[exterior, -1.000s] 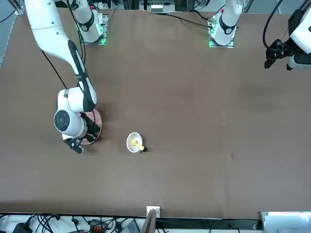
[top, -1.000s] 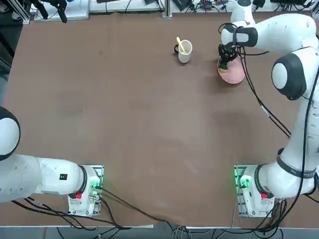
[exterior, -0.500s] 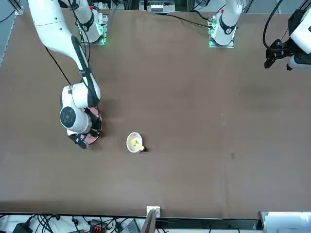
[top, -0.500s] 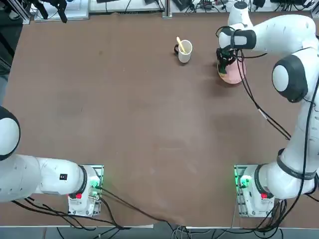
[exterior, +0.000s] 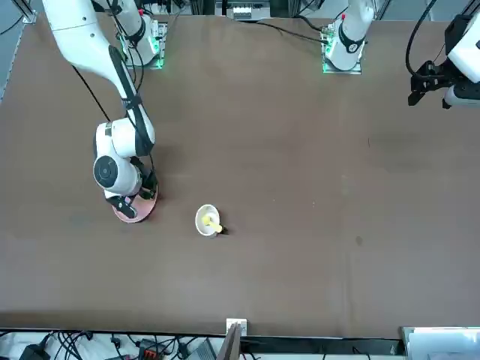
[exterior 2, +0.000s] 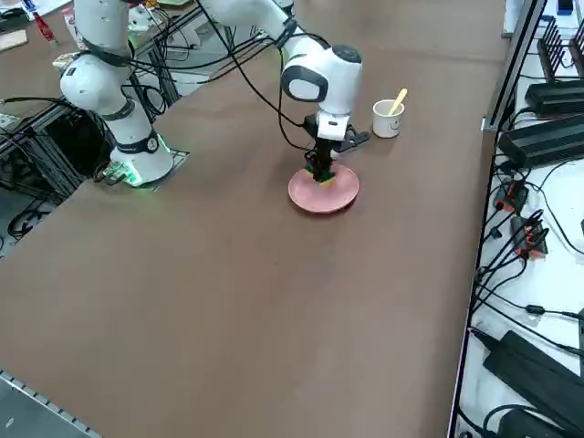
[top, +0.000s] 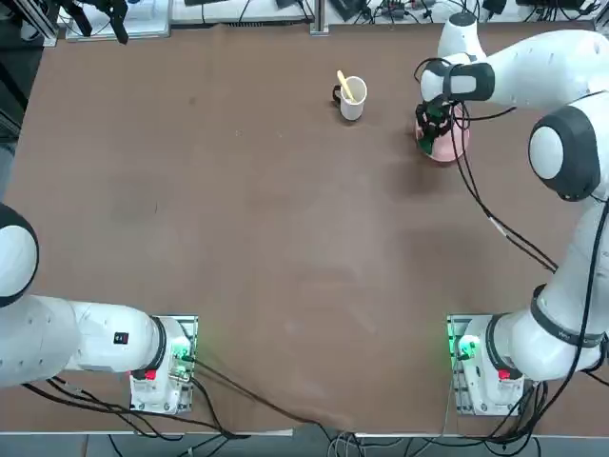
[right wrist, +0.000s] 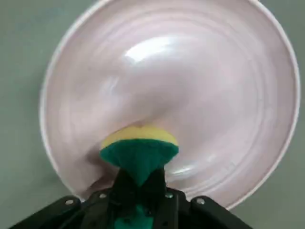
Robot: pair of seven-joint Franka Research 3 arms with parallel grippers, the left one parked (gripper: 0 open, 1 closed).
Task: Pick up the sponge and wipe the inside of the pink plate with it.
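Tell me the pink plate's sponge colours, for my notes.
Green and yellow, clearest in the right wrist view.

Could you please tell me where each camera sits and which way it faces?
Top: overhead, facing down on the table; both arms show.
Front: across the table, facing the robot; both arms show.
Right side: raised at the robot's right, looking diagonally down; the right arm shows.
Right wrist: on that arm, facing its gripper shut on the sponge.
Top and front share the white mug.

The white-and-dark-grey jointed right arm (top: 576, 152) is reaching forward from its base at the table's near edge toward the far right corner, its elbow bending, its black two-finger right gripper (right wrist: 139, 183) pointing down with both fingers closed on the sponge.
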